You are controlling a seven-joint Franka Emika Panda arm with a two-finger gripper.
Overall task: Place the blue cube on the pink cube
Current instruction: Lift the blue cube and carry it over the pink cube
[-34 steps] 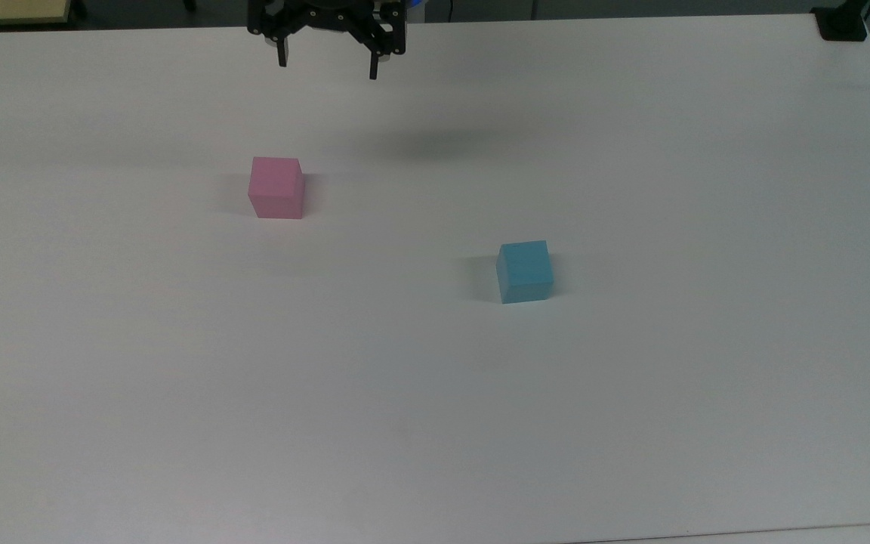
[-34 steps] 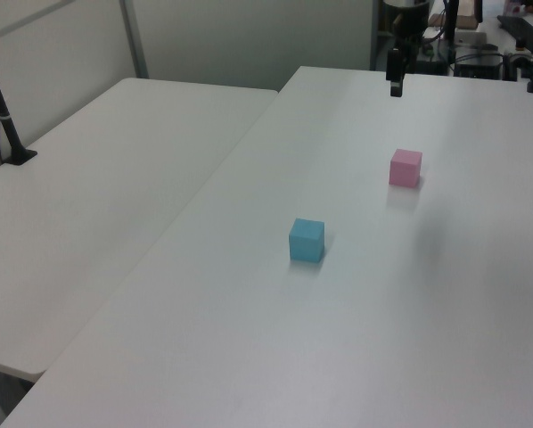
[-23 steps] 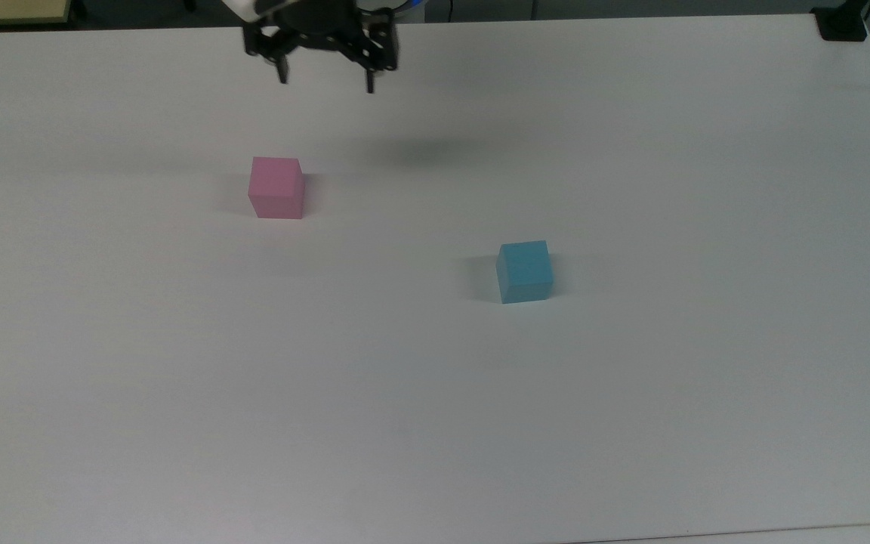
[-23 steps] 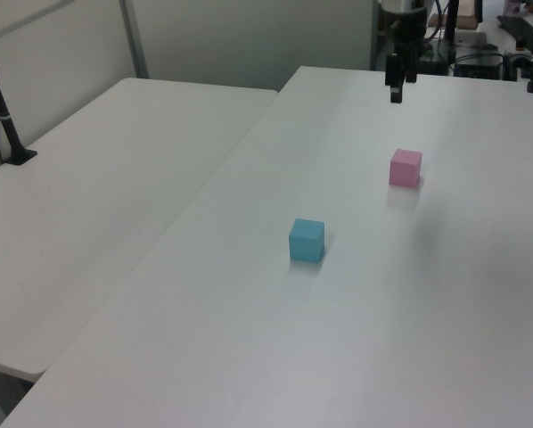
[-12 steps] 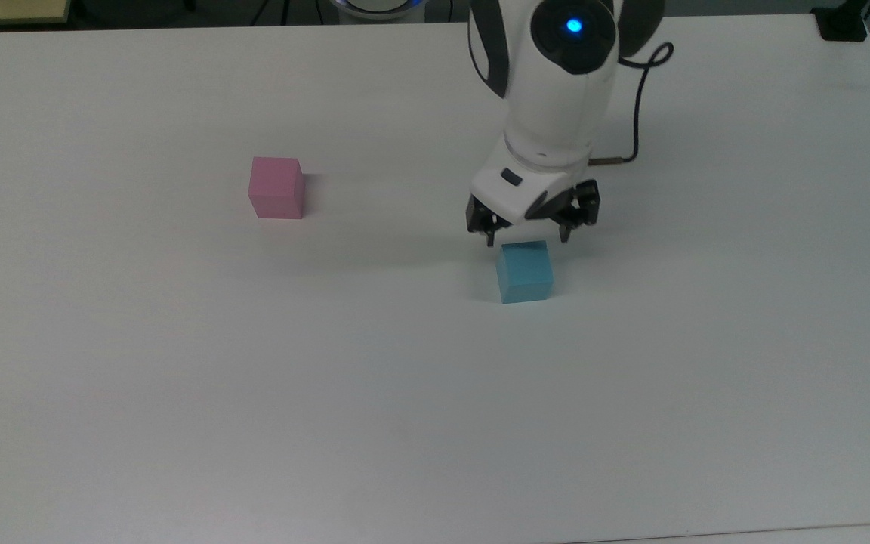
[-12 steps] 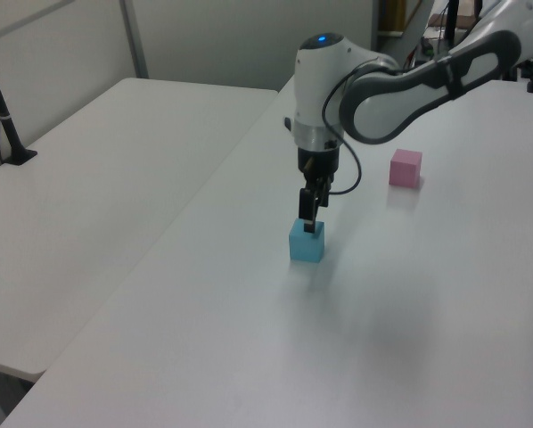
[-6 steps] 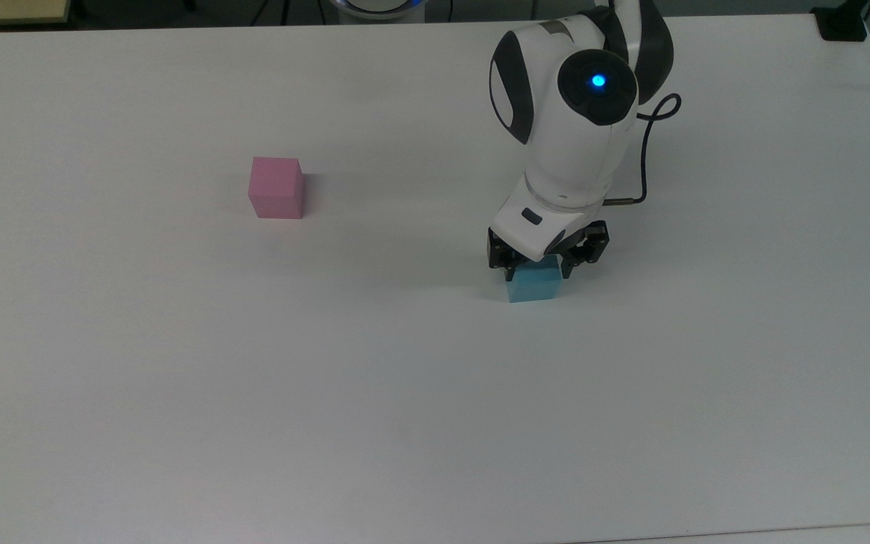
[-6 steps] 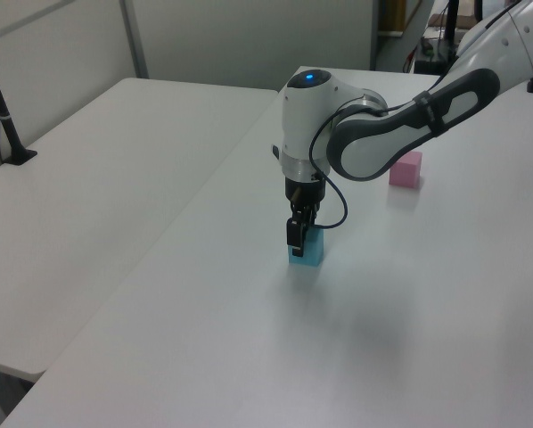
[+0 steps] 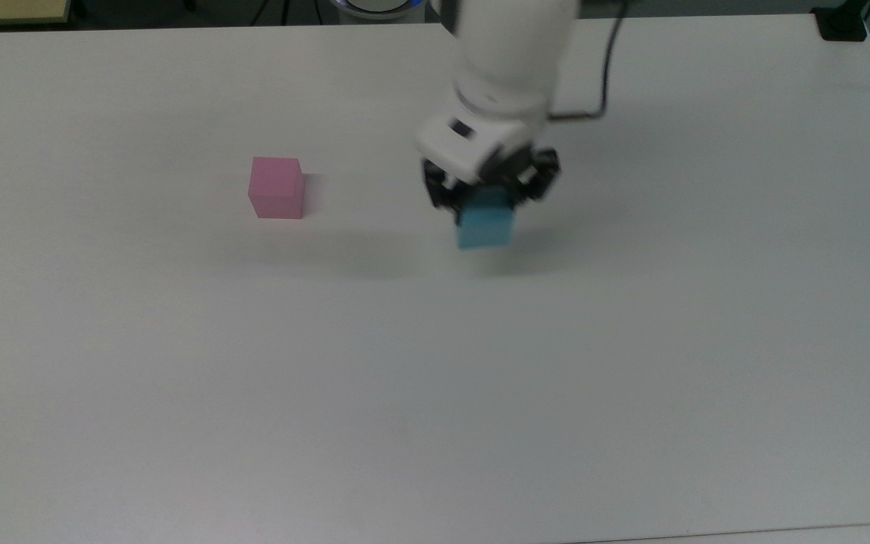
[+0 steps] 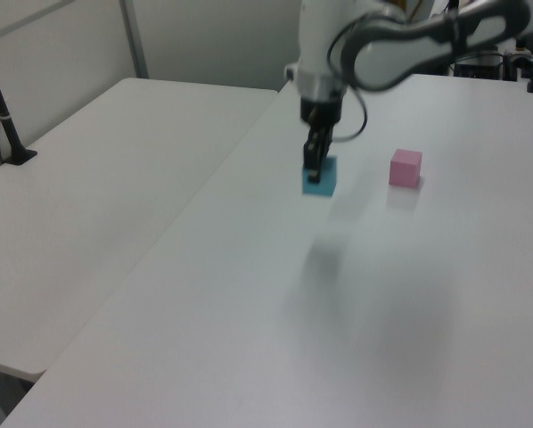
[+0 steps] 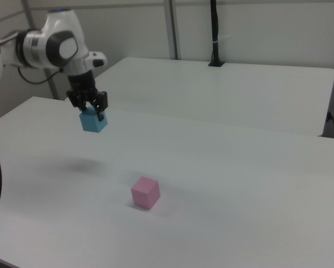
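Note:
My gripper (image 9: 486,205) (image 10: 315,169) (image 11: 90,111) is shut on the blue cube (image 9: 486,227) (image 10: 320,178) (image 11: 93,121), which hangs in the air well above the white table (image 9: 435,378). Its shadow falls on the table below it. The pink cube (image 9: 277,187) (image 10: 405,168) (image 11: 145,192) rests on the table, to the top view's left of the held cube and apart from it. In the right view the pink cube lies lower and to the right view's right of the gripper.
A second white table (image 10: 88,178) adjoins this one on the left view's left. A black pole (image 11: 214,33) stands on the far table in the right view. A black cable (image 9: 609,68) trails from the arm's wrist.
The gripper closed on the blue cube, lifted it off the table and carried it toward the top view's left and upper side, nearer the pink cube. The pink cube stayed put.

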